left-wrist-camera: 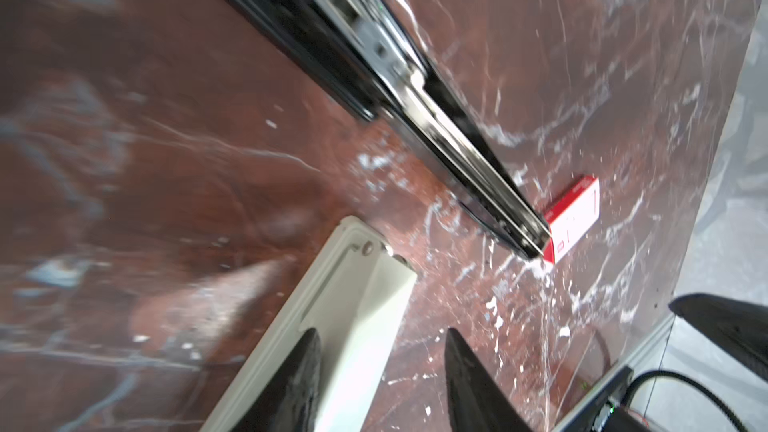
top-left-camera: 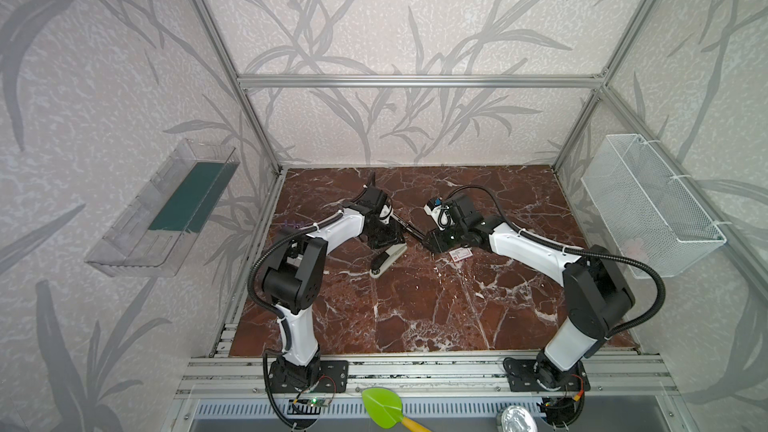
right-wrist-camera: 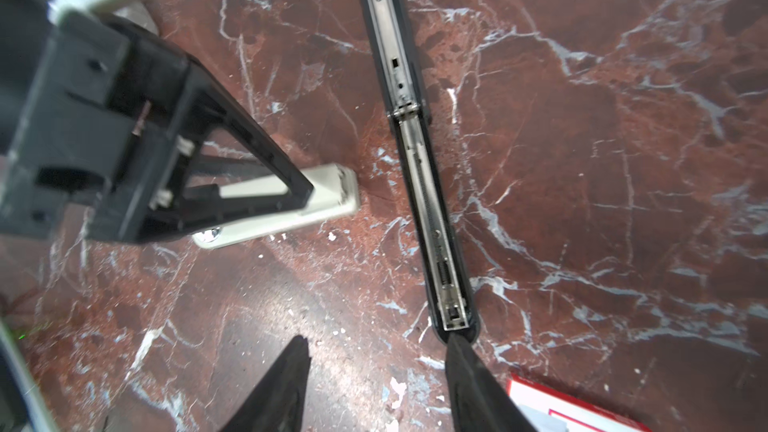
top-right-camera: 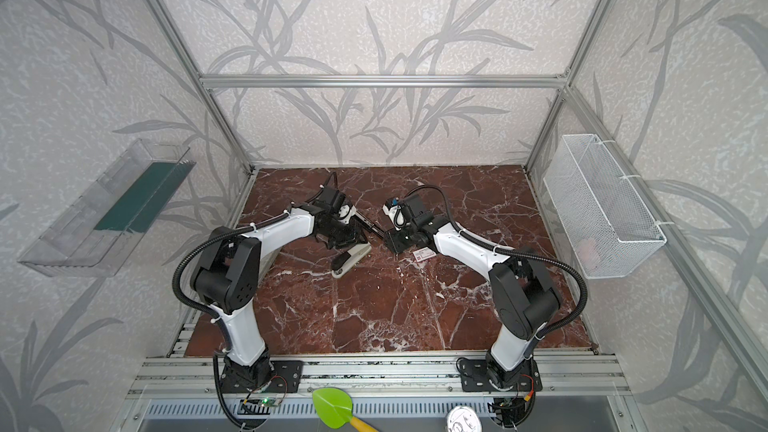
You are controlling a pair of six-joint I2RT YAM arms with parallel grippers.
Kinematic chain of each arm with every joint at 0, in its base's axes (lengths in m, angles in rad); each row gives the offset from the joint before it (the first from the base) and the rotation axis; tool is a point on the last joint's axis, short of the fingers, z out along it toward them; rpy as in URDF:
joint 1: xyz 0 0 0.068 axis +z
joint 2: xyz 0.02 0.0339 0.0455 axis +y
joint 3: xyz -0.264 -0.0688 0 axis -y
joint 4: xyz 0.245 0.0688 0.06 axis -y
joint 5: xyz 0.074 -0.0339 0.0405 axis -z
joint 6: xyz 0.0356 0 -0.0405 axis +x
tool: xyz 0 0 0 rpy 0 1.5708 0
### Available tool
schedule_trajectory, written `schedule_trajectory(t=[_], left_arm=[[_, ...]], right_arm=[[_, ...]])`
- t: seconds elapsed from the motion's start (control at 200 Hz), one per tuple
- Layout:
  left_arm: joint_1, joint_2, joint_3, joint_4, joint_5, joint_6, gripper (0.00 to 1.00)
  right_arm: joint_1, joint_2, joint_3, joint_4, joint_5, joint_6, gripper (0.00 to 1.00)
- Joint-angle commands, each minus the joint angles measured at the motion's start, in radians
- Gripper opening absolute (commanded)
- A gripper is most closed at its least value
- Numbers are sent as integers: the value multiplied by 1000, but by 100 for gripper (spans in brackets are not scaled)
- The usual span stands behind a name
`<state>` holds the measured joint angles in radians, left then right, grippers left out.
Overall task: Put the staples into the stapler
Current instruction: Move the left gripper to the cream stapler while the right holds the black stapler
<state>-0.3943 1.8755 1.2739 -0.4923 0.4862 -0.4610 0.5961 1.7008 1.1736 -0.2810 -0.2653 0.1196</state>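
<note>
- The right tool (right-wrist-camera: 376, 338): jaws apart and empty, one fingertip above the end of the long black metal stapler (right-wrist-camera: 428, 209), which lies opened flat, its channel seemingly empty.
- The left tool (left-wrist-camera: 382, 332): jaws apart, above a cream plastic stapler (left-wrist-camera: 353, 305) beside the black one.
- The staples (top-left-camera: 460, 254), a small white-and-red cardboard box, lie just beside the black stapler's end; loading remains.

Left arm (top-left-camera: 340, 228) and right arm (top-left-camera: 523, 249) angled inward, wrists low, left fingers (left-wrist-camera: 291, 384) and right fingers (right-wrist-camera: 473, 388) apart.
</note>
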Motion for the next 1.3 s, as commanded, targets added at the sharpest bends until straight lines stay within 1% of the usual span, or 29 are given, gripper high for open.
schedule_trajectory(t=[0.0,0.085,0.155,0.235,0.255,0.32,0.4,0.45,0.51,0.61,0.675,0.765,0.835,0.985,1.13,1.295], left_arm=[[-2,-74,-35,-38,1,35,49],[16,-167,-93,-31,-44,21,51],[44,-245,-143,-32,-82,-4,53],[96,-343,-211,-30,-109,-56,54],[110,-366,-230,-27,-107,-70,54],[163,-443,-298,-12,-115,-126,54],[211,-526,-370,-3,-122,-179,54],[222,-568,-415,5,-147,-208,54],[233,-608,-462,26,-151,-234,54],[250,-634,-515,30,-162,-274,53],[259,-645,-541,19,-188,-316,53],[265,-660,-586,49,-179,-351,53],[269,-672,-615,70,-176,-369,53],[286,-687,-643,81,-171,-383,53],[301,-685,-643,75,-163,-377,53],[316,-681,-653,86,-155,-378,52]], right_arm=[[-4,-32,-11,28,-135,-61,55],[-2,-26,-5,53,-207,-109,57],[-2,-13,7,63,-251,-153,60],[0,0,36,65,-303,-207,63],[1,30,47,61,-318,-223,64],[12,64,86,40,-340,-280,66],[38,131,178,-47,-354,-366,68],[58,182,255,-122,-352,-420,68],[87,240,333,-195,-327,-486,68],[123,312,419,-247,-281,-552,68],[129,349,460,-261,-304,-573,68],[145,387,510,-285,-332,-609,67],[162,427,554,-315,-323,-642,68],[197,511,642,-357,-258,-683,68],[219,551,672,-345,-220,-697,68],[236,592,710,-395,-197,-730,66]])
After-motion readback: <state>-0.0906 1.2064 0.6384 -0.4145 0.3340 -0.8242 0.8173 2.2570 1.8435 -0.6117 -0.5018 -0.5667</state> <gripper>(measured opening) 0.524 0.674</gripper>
